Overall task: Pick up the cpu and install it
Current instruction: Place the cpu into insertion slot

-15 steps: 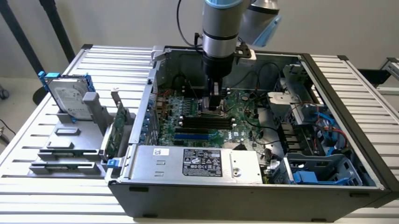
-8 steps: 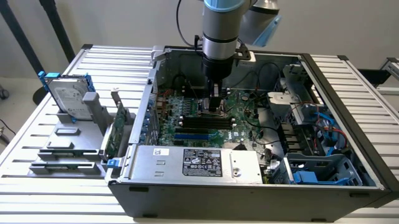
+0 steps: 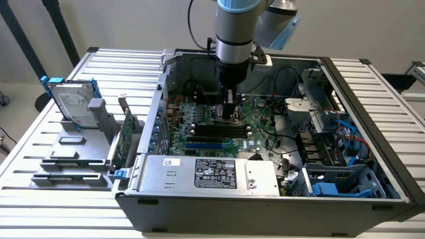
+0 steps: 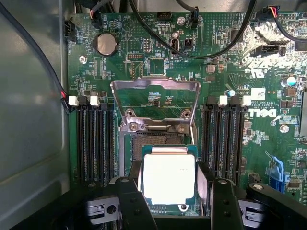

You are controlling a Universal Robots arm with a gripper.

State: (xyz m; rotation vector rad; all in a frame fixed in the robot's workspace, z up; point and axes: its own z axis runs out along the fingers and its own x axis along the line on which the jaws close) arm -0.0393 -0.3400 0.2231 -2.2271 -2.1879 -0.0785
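One arm reaches down into the open computer case [image 3: 219,211] in the exterior view, its gripper [image 3: 229,117] low over the middle of the motherboard [image 3: 194,113], and in the wrist view we see its black fingers [image 4: 128,195] clasping opposite edges of the cpu [image 4: 168,179] right at the open socket [image 4: 143,143], beside the raised load plate [image 4: 154,85].

cpu [image 4: 169,178] | silver-grey square chip | level | at open socket [image 4: 144,143]
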